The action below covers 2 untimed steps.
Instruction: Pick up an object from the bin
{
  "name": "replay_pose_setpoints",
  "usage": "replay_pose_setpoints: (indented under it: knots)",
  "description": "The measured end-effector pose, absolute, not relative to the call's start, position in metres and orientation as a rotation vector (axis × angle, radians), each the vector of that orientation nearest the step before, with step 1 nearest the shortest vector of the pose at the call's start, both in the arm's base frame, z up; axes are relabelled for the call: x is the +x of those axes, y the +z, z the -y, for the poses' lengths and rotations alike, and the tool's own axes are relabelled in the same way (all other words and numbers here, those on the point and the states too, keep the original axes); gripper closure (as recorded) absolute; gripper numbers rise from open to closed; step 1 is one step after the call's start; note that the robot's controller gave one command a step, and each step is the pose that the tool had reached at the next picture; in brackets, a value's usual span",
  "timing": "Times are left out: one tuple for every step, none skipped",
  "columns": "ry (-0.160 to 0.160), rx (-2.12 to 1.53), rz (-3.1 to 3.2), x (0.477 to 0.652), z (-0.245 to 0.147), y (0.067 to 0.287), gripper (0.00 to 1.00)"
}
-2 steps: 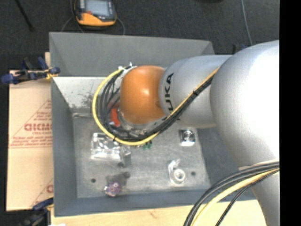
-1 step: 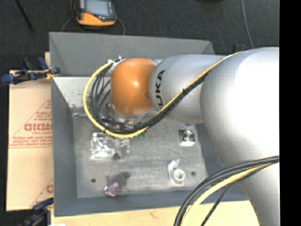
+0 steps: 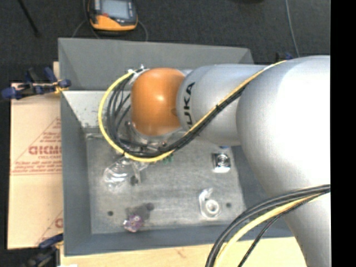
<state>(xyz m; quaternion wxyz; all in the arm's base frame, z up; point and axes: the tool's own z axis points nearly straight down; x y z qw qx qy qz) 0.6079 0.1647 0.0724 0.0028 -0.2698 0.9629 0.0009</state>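
Reaching in from the right, the big silver arm [image 3: 261, 115] is stretching over the grey bin [image 3: 161, 57], and its orange cover [image 3: 156, 102] is hanging above the back left part of the bin floor. Yellow and black cables [image 3: 111, 121] are looping round that cover on its left side. From where I am standing the gripper [image 3: 136, 167] is poking out just under the cover, pointing down at the floor, and the cover is hiding most of it, so I cannot tell whether it is spread wide or closed.

Nearest to it, a clear crumpled piece of plastic [image 3: 115, 175] is lying on the left side of the floor, just beside the gripper's lower end; whether the two are touching I cannot tell. A small purple lump [image 3: 134, 222] is sitting near the front wall, well apart from the gripper. Over on the right, a shiny metal fitting [image 3: 222, 161] is lying close under the arm, and a pale ring-shaped part [image 3: 210, 204] is resting in front of it.
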Motion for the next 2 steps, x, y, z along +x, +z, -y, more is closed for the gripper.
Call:
replay_pose_setpoints:
  knots:
    - [-0.001,-1.892,-2.5,0.576,-0.193,0.194,1.0]
    - [-0.001,-2.269,-2.169,0.55,-0.153,0.236,1.0]
